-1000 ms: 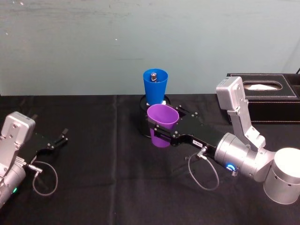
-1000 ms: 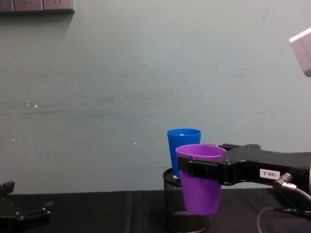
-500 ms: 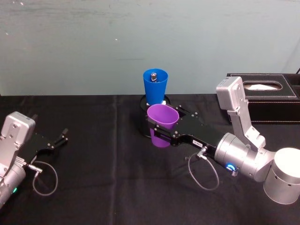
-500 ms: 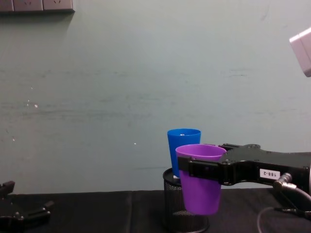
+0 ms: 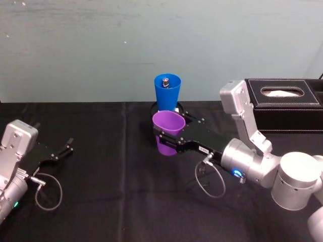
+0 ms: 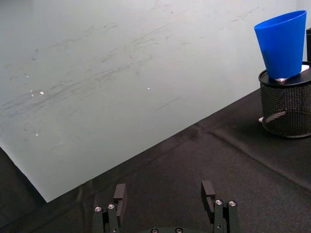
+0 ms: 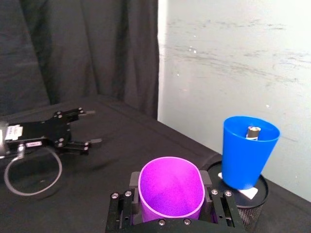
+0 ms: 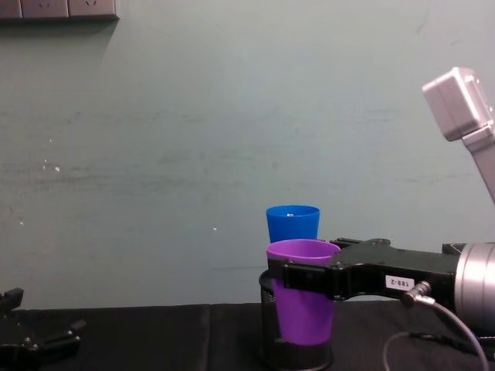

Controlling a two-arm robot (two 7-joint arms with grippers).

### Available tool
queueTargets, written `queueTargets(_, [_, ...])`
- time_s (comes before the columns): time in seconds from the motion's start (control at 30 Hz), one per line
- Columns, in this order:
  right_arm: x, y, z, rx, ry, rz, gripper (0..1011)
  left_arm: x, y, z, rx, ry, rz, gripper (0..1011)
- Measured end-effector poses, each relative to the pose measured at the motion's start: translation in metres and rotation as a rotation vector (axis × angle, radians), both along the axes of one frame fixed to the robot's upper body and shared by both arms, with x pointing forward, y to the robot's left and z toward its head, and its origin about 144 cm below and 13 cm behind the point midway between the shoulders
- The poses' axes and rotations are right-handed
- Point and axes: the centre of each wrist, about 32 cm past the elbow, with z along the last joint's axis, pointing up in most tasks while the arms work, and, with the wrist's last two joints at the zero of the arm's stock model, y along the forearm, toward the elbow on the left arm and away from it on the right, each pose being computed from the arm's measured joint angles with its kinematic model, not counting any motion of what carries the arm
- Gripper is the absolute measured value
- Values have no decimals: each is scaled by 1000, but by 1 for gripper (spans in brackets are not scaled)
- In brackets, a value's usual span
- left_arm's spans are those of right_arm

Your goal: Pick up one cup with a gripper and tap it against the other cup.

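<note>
Carrying the purple cup (image 5: 165,149) in the right gripper (image 5: 169,140), fingers clenched round its wall, just short of the blue cup (image 5: 166,96) perched on the mesh holder (image 6: 286,109). Next, likely: raise slightly, ease forward until walls touch. Leaving the left gripper (image 6: 165,195) parked at the bench's left, fingers released.

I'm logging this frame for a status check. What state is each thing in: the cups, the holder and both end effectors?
purple cup: upright, empty, gripped, lifted off the table, apart from the blue cup.
blue cup: upright on the mesh holder, small metal object inside.
mesh holder: upright on the table.
right end effector: shut on the purple cup.
left end effector: open, empty, low at the table's left.
</note>
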Motion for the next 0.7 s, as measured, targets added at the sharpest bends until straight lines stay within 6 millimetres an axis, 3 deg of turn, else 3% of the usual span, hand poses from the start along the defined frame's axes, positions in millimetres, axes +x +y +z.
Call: queueTargets(0.7, [39, 9, -1, 14, -38, -79, 718, 0, 0, 0, 0, 0, 0, 1000])
